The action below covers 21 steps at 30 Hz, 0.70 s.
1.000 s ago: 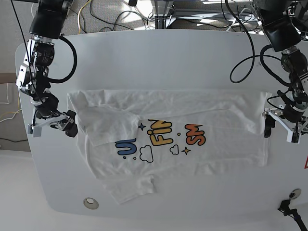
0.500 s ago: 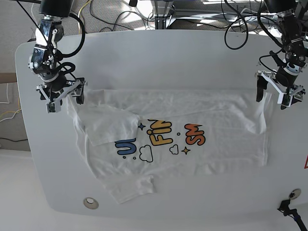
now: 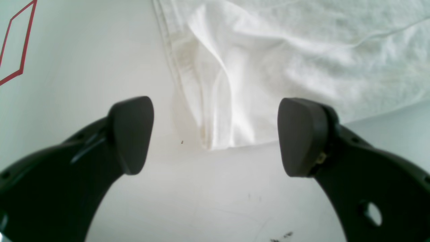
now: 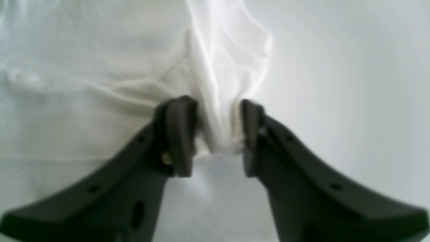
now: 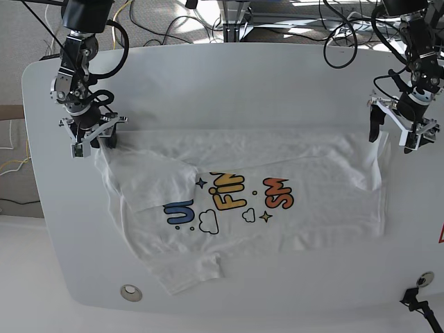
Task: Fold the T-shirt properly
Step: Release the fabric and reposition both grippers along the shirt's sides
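Right gripper [image 4: 216, 134] had its jaws pinching a bunched corner of the T-shirt [image 5: 243, 201] at the table's [image 5: 229, 76] far edge of the cloth. Left gripper [image 3: 215, 136] hung with jaws wide apart over the opposite far corner, cloth between them but not touched. T-shirt lay flat on the white table, long axis running side to side in the base view, print facing up. Lettering partly folded under, only fragments readable. Right wrist view blurred.
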Each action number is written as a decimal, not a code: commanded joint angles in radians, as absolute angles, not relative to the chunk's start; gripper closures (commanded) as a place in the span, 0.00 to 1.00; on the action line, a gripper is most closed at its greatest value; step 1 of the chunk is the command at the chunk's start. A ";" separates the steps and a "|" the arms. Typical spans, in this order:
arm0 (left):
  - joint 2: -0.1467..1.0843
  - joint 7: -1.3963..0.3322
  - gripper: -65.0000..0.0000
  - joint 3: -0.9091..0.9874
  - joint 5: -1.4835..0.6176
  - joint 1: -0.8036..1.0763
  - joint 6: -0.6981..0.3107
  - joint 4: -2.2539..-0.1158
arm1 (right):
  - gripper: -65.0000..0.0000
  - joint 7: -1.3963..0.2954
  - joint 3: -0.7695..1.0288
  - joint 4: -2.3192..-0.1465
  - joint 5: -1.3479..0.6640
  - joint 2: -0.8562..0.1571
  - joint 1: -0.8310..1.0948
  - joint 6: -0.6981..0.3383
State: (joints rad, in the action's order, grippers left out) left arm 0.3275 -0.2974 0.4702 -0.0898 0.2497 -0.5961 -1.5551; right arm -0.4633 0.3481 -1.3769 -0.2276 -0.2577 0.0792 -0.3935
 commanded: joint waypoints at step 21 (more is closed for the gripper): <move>0.340 -0.268 0.16 0.447 -0.105 0.087 -0.593 -1.239 | 1.00 -0.481 0.351 -1.385 -0.222 -0.260 0.077 -0.392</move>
